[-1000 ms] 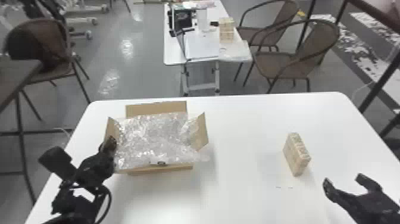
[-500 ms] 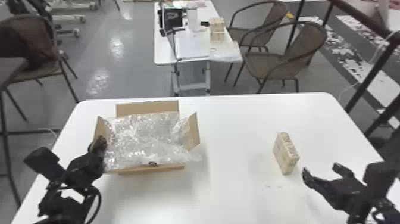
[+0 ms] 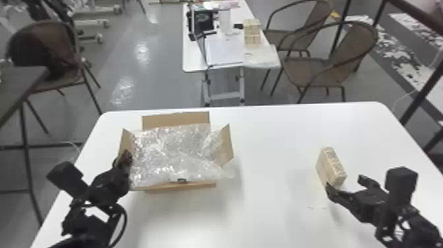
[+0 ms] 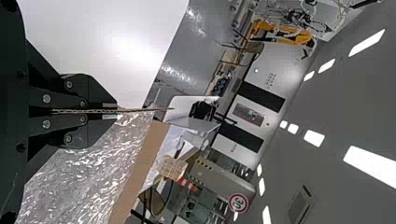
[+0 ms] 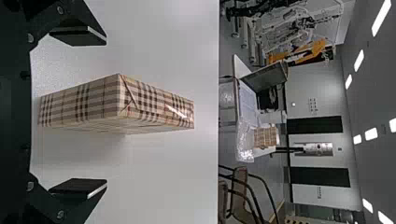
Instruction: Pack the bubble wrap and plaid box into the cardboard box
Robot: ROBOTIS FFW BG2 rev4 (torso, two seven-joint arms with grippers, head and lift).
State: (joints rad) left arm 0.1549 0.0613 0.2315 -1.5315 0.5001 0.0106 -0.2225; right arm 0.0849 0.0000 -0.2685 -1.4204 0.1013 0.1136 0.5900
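At the left of the table the open cardboard box [image 3: 180,185] holds bubble wrap [image 3: 171,148] that spreads over its front edge. My left gripper [image 3: 127,156] is at the box's left flap; in the left wrist view that gripper [image 4: 114,111] is shut on the cardboard flap [image 4: 140,110], beside the bubble wrap [image 4: 93,172]. The plaid box [image 3: 331,166] stands on the table at the right, with my right gripper [image 3: 344,186] just before it. In the right wrist view the open gripper [image 5: 106,114] has the plaid box [image 5: 119,105] between its fingers, touching neither.
The white table [image 3: 270,132] carries both boxes, with a wide gap between them. Beyond its far edge stand a smaller table [image 3: 192,64] with various items and brown chairs [image 3: 316,71]. A dark table [image 3: 19,82] is at the far left.
The right gripper has moved left and forward, up to the plaid box, staying open. The left gripper has kept its place at the cardboard box's flap. The head view has shifted slightly.
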